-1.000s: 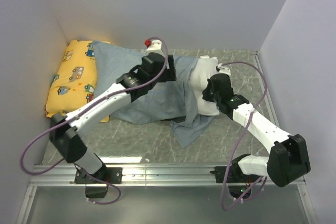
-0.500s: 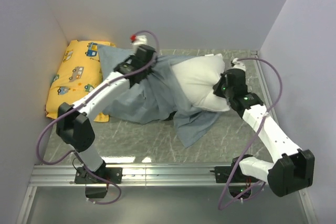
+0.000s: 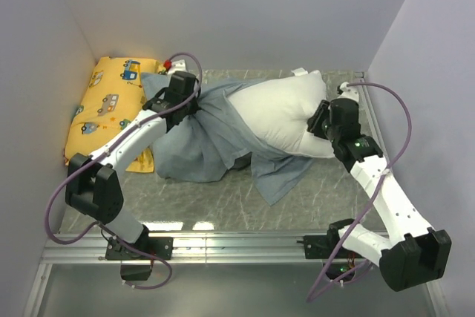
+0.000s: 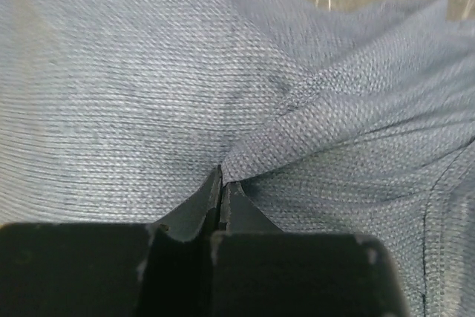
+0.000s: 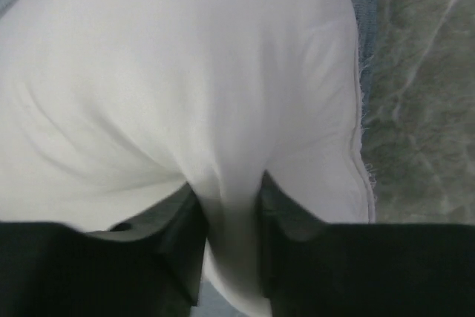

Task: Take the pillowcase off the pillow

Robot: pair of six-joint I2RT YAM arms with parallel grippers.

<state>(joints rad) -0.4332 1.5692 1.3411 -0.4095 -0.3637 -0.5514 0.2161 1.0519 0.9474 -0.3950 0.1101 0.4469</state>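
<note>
Top external view: white pillow at the far right of the table, mostly bare, with only its left end tucked inside the pillowcase. Pillowcase lying crumpled at centre, lighter blue-grey side showing, reaching left to a yellow cushion.

Pillow judged light, plump and springy. Gives readily under a pinch, so best taken by a deep fold near a corner or seam rather than across its full bulk. Pillowcase judged thin, limp and woven, not slippery. Best taken by a bunched ridge near its closed end and drawn away from the pillow. Likely to snag only where cloth wraps the stuffed end.

Left wrist view: left gripper closed tight on a raised ridge of the blue-grey cloth, its 2 fingers meeting with only fabric between.

Right wrist view: right gripper part-way open, with a thick fold of pillow filling the gap and touching both fingers. Firmness of any hold on the pillow impossible to tell.
</note>
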